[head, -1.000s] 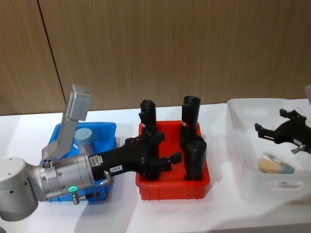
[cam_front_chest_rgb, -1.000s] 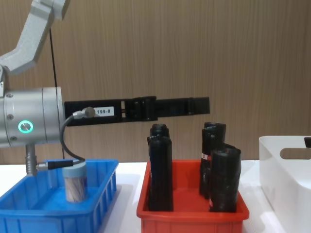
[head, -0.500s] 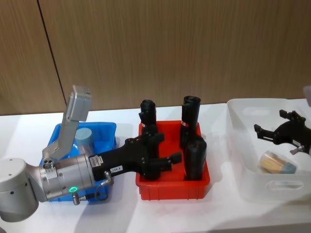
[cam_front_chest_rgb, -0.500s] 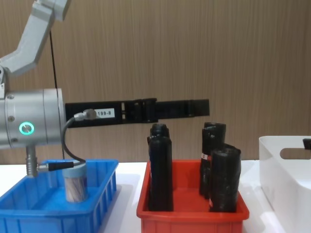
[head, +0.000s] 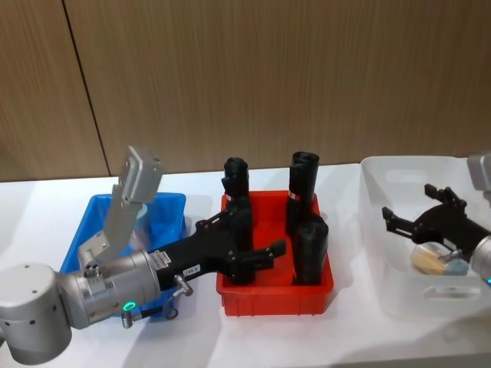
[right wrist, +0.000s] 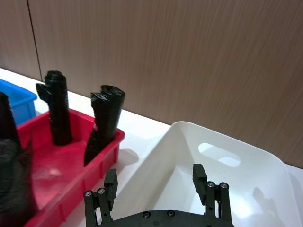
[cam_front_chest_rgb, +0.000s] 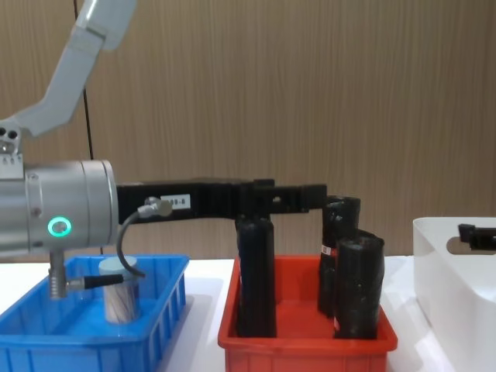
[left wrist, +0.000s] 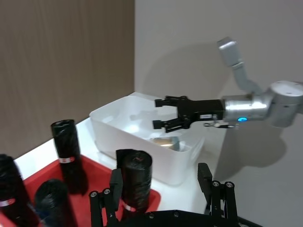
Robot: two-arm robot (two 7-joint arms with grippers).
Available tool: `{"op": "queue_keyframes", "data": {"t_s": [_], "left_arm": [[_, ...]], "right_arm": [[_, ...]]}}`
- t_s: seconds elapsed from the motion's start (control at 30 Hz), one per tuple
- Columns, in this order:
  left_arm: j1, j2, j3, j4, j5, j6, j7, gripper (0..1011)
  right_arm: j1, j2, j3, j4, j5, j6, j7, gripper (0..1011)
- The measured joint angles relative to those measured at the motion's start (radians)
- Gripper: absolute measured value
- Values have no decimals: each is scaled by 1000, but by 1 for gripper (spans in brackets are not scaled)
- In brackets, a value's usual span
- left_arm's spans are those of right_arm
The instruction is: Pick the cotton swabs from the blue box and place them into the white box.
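One tub of cotton swabs (cam_front_chest_rgb: 121, 293) stands upright in the blue box (cam_front_chest_rgb: 93, 341), partly behind my left wrist's cable. Another tub of cotton swabs (head: 434, 261) lies on its side in the white box (head: 374, 230); the left wrist view shows that cotton swab tub (left wrist: 166, 142) too. My right gripper (head: 409, 205) hovers open over the white box, just above the lying tub, holding nothing. My left gripper (head: 261, 230) is open and empty, stretched out over the red bin (head: 268, 295), past the blue box (head: 170, 208).
The red bin (cam_front_chest_rgb: 310, 341) sits between the two boxes and holds several tall black wrapped rolls (cam_front_chest_rgb: 256, 279), close under my left gripper (cam_front_chest_rgb: 310, 195). A wood-panel wall runs behind the table. White tabletop lies in front of the bins.
My left gripper has sunk lower over the red bin and its arm has shifted. The right gripper has moved left inside the white box. The tubs have stayed put.
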Motion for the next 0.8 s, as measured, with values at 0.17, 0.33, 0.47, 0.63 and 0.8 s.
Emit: {"op": "queue_keyframes", "data": {"t_s": [0.17,0.33,0.47,0.63,0.8], "left_arm": [[16,0,7,-15,29,-21,70,1004],[30,-1,15,-28,55,-39,132,1004],[41,-1,20,-38,75,-54,181,1004],[57,-1,29,-53,105,-75,252,1004],[73,-2,36,-68,132,-96,321,1004]], "right_arm": [[-46,-13,0,-56,4,-9,-30,1001],[-91,-26,1,-112,10,-17,-61,1001],[-135,-38,1,-164,14,-25,-91,1001],[-180,-51,1,-220,18,-34,-122,1001],[-232,-65,1,-284,25,-44,-157,1001]]}}
